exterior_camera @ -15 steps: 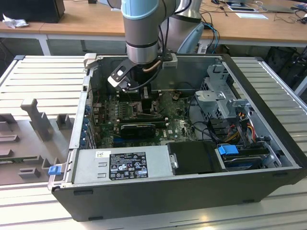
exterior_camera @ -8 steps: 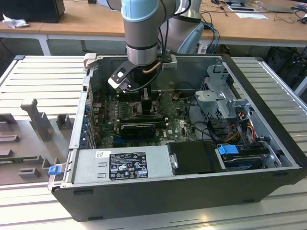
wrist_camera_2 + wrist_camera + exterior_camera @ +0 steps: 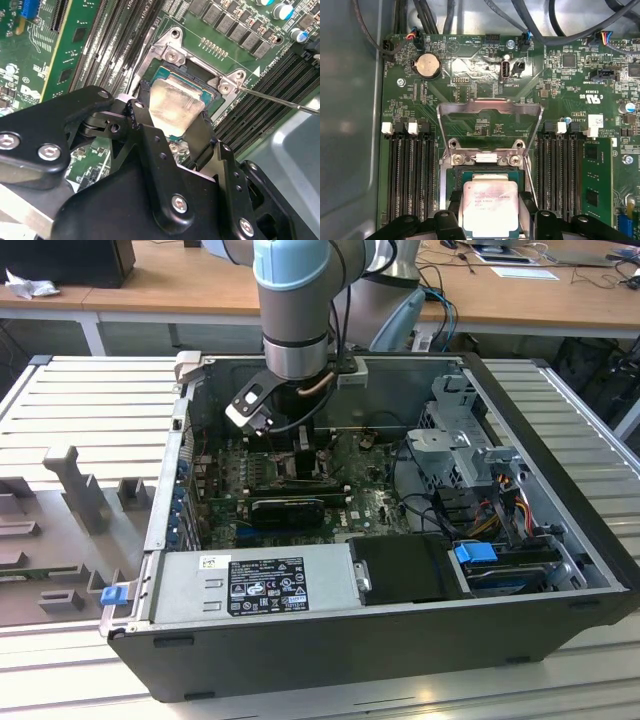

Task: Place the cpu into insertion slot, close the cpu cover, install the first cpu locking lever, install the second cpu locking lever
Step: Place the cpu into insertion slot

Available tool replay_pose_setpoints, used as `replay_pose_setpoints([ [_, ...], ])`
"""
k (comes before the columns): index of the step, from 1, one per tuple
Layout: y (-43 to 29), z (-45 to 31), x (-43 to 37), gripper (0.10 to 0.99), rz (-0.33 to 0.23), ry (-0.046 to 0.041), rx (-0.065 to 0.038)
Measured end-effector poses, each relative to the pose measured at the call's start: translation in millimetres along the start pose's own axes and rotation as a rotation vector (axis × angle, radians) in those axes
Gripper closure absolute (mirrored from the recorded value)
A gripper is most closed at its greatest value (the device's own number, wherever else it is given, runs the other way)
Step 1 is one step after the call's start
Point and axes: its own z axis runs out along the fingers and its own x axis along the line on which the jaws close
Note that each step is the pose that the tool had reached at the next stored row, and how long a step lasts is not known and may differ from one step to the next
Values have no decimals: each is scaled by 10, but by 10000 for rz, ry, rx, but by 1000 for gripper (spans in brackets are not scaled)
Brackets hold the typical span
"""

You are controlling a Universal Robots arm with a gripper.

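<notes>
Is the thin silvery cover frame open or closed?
Open: in the first wrist view the silvery cover frame is swung back, leaving the pale square cpu uncovered.

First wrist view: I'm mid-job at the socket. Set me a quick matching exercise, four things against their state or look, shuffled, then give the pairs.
Things:
1. cpu
2. cpu cover
3. memory slots
4. coin cell

States:
A. long and black, in rows on both sides of the insertion slot
B. swung open, lifted off the insertion slot
C. round and silvery, set in the green board
D. held in the gripper at the insertion slot

Pairs: 1-D, 2-B, 3-A, 4-C
</notes>
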Motion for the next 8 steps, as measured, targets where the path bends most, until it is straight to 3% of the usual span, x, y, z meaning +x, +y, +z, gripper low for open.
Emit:
replay_pose_setpoints([
  [8, -2, 22, 8, 557, 11, 1, 2],
])
